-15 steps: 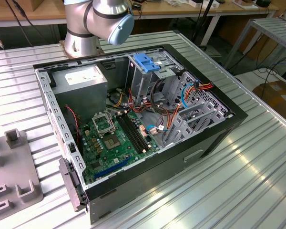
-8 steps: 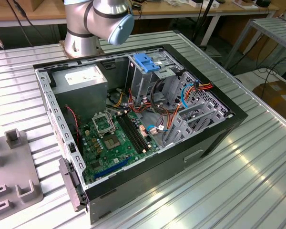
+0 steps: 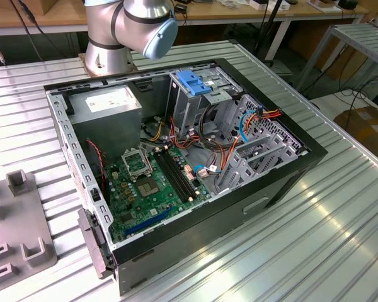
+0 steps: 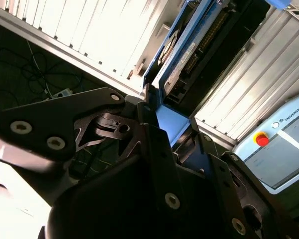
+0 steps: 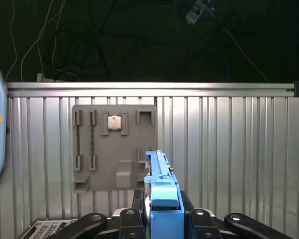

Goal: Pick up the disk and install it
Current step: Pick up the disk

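Gripper [image 5: 162,211] clamped on the disk [image 5: 159,174], one black finger [image 5: 137,201] on each side of its blue carrier frame; in the first wrist view the disk is seen edge-on, standing out from between the fingers against the ribbed metal table [image 5: 229,159], close by a grey fixture plate [image 5: 102,164] that carries a small square chip [image 5: 114,123]. In the second wrist view the same grasp shows from the other side: the gripper [image 4: 169,119] holds the blue end of the carrier, and the disk [image 4: 177,69] runs away from the fingers, its silver body and connector edge in sight. A pendant [image 4: 284,144] with a red button [image 4: 261,140] lies on the table near it. In the exterior view an open computer case [image 3: 283,182] lies on its side on the table [image 3: 340,220], with the motherboard [image 3: 151,182], the power supply [image 3: 107,107] and a blue-handled drive cage [image 3: 198,85] exposed; the arm's base [image 3: 110,38] stands behind the case, and the fixture plate [image 3: 12,233] lies at the exterior view's left.
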`<control>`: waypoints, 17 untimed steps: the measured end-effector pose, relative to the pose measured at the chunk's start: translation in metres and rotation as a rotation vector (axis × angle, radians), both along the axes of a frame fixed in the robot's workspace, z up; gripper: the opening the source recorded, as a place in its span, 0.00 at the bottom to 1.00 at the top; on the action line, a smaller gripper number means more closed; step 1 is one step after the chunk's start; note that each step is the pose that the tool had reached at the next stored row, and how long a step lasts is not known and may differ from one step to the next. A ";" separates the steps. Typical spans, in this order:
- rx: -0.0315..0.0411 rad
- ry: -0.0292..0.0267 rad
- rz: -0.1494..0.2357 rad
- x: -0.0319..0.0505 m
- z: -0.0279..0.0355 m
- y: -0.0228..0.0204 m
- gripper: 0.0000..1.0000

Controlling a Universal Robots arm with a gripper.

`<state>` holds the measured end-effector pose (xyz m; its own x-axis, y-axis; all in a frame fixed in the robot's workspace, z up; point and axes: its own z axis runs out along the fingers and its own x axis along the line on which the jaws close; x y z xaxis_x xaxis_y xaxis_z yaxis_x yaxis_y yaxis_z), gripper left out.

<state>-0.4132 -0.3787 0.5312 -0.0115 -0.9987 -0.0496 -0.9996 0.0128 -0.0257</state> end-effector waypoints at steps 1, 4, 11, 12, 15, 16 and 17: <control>0.0000 0.0000 0.000 0.0018 0.0000 0.0000 0.37; 0.0000 -0.0001 0.000 0.0070 0.0000 0.0000 0.37; 0.0000 0.0000 0.000 0.0310 0.0000 0.0000 0.37; 0.0000 0.0000 0.000 0.0397 0.0000 0.0000 0.37; -0.0001 0.0001 0.000 0.0498 0.0000 0.0000 0.37; 0.0000 0.0001 0.000 0.0519 0.0000 0.0000 0.37; 0.0000 0.0000 0.000 0.0537 0.0000 0.0000 0.37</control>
